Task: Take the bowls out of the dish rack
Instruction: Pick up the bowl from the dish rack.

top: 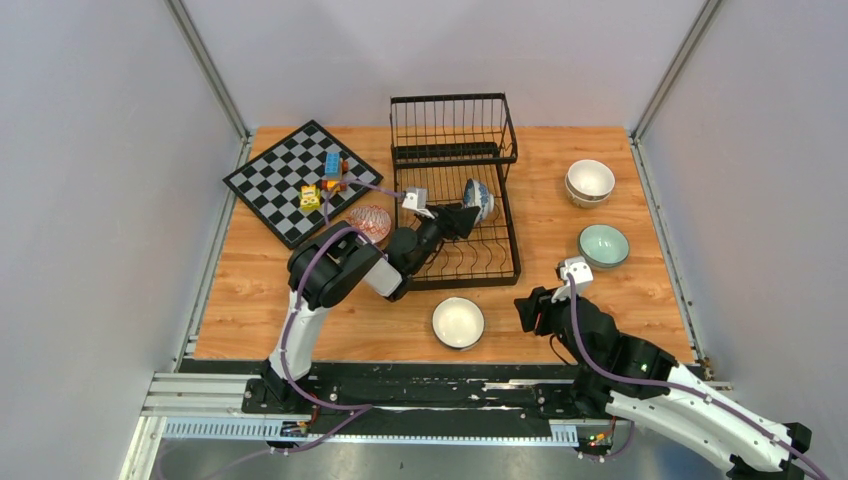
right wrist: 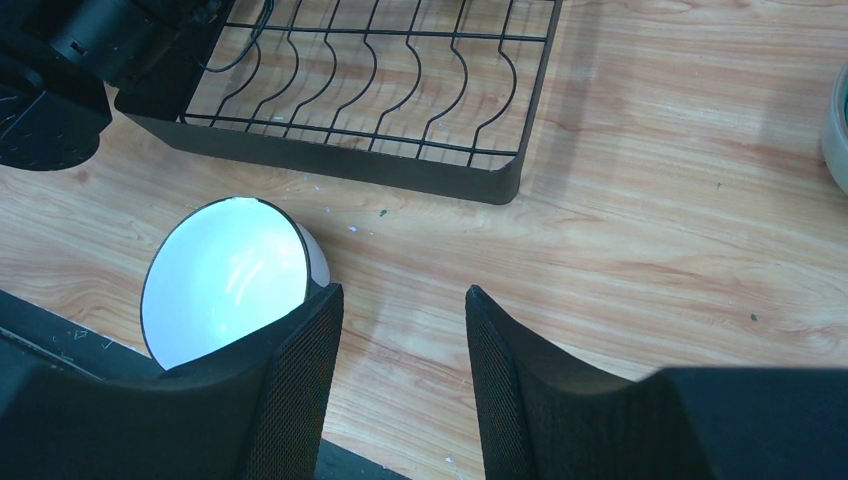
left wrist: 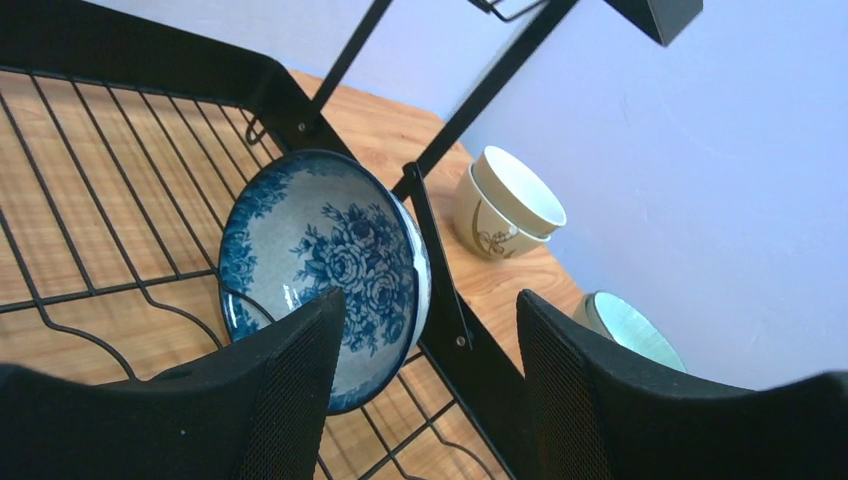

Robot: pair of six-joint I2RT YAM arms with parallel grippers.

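Black mesh pads of the left gripper (left wrist: pixel 430 300) spread apart, one finger in front of the inner face of the blue-and-white flowered bowl (left wrist: pixel 320 250), the other on its outer side, past the rack's side bar; rim of that bowl in the gap, contact not clear. Bowl itself on edge and tilted, at the right side of the dish rack (left wrist: pixel 150 60), back turned to the rack's right wall. Beyond that wall, on the wooden table (top: pixel 250 300): two cream bowls (left wrist: pixel 505 205) stacked one in the other, and nearer the arms a mint green bowl (left wrist: pixel 630 330). Left of the rack, just beside it, a red-pink patterned bowl (top: pixel 368 220), partly hidden by the left arm; farther left a chessboard (top: pixel 270 185) with small coloured blocks (top: pixel 322 185) on it. Right gripper (right wrist: pixel 402 295) likewise parted, nothing between the fingers, above bare wood in front of the rack's near right corner. Just left of it a white bowl (right wrist: pixel 225 275) with a dark rim, upright on the table, apart from the rack.
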